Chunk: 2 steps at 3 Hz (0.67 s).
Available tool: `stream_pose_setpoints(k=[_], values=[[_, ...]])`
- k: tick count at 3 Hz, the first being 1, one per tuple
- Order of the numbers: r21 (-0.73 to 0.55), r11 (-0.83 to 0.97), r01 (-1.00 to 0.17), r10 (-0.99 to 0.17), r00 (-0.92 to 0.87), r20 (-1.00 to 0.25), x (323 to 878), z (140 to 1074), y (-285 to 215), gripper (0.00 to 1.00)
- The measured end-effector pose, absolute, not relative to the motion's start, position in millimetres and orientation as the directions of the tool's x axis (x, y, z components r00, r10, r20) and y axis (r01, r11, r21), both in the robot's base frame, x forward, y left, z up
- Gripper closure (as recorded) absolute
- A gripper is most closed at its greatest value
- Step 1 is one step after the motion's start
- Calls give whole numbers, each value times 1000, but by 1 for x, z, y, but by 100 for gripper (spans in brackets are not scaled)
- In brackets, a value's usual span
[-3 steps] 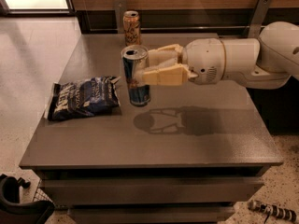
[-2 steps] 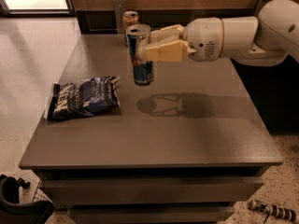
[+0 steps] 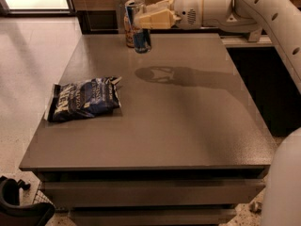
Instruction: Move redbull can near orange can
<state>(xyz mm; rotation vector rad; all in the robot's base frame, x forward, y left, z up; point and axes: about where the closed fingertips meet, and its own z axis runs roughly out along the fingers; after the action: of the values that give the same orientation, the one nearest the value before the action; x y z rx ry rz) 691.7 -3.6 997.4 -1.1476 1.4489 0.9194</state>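
Gripper (image 3: pixel 142 20), fingers (image 3: pixel 158 19) clasping redbull can (image 3: pixel 141 39) beside orange can (image 3: pixel 128 34), at rear of grey table (image 3: pixel 164 131).

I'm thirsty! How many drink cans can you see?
2. The redbull can is held by the gripper at the table's far edge; the orange can stands right behind it, partly hidden. I see no others.

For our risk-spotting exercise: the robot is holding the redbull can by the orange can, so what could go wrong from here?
1. The gripper, at the table's far side, holds the redbull can right in front of the orange can. Lowering it could knock that can over.
2. Both cans are near the far edge of the table. A bump might push the orange can off.
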Motion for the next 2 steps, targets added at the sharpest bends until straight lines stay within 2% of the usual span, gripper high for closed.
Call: stream_pose_setpoints(k=[2], values=[[-117, 392, -912, -141, 66, -988, 775, 1000, -41, 100]])
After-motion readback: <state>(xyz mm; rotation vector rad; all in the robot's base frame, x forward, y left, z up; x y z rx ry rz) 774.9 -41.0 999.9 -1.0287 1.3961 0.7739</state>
